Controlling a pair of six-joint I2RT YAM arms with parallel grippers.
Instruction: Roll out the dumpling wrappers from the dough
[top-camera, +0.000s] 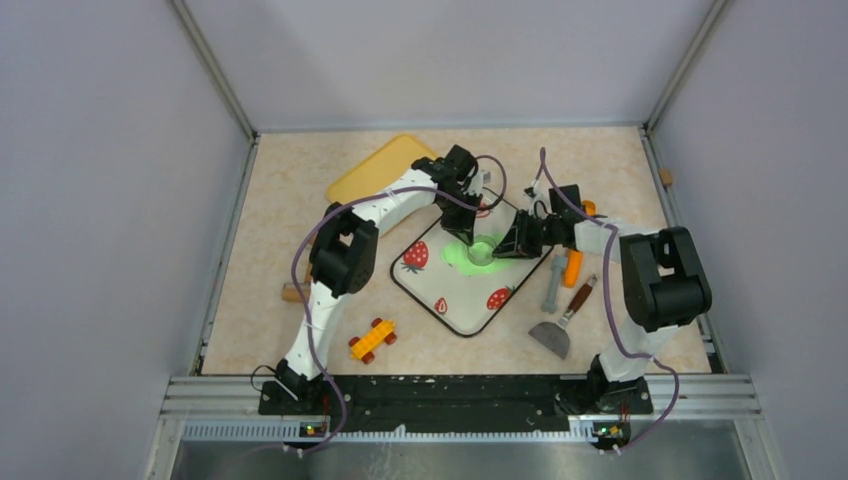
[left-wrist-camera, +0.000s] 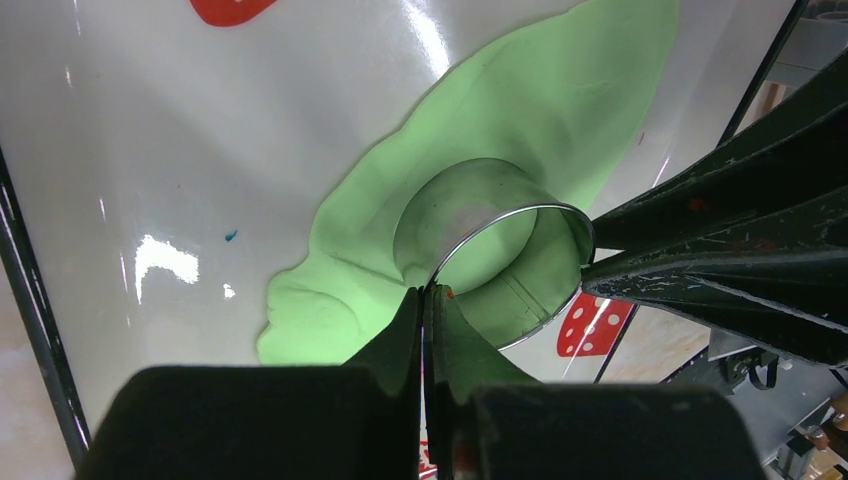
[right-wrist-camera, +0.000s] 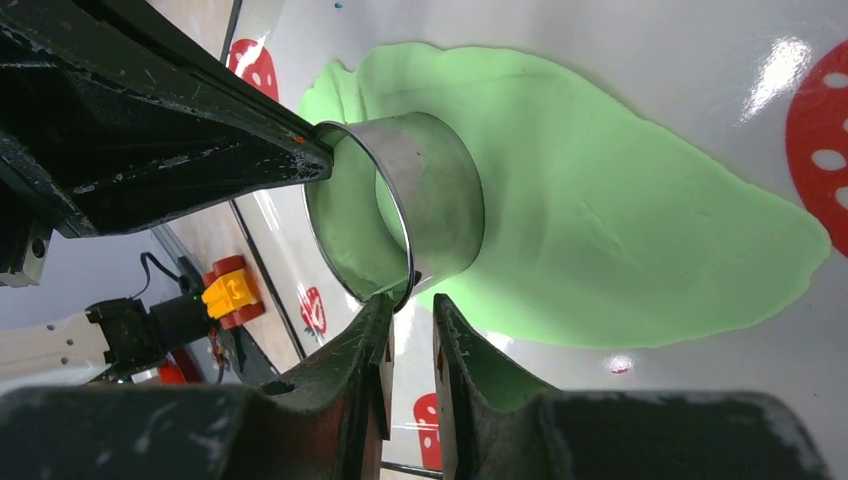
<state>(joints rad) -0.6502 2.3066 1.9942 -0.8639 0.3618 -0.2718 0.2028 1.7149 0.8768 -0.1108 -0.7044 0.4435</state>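
The dough (top-camera: 458, 258) (left-wrist-camera: 520, 110) (right-wrist-camera: 600, 230) lies flattened, bright green, on a white strawberry mat (top-camera: 460, 305). A metal ring cutter (top-camera: 481, 250) (left-wrist-camera: 470, 200) (right-wrist-camera: 430, 190) stands pressed into the dough. My left gripper (top-camera: 470, 235) (left-wrist-camera: 428, 295) is shut on the ring's thin rim from the far side. My right gripper (top-camera: 502, 248) (right-wrist-camera: 412, 300) comes in from the right. Its fingers stand a narrow gap apart, and the ring's near rim sits at the tip of one of them. No separate dumpling wrappers are in view.
A yellow tray (top-camera: 380, 170) lies at the back left. A toy car (top-camera: 372, 339) sits in front of the mat. A grey wrench (top-camera: 553, 285), an orange tool (top-camera: 573, 265) and a scraper (top-camera: 558, 330) lie right of the mat, under my right arm.
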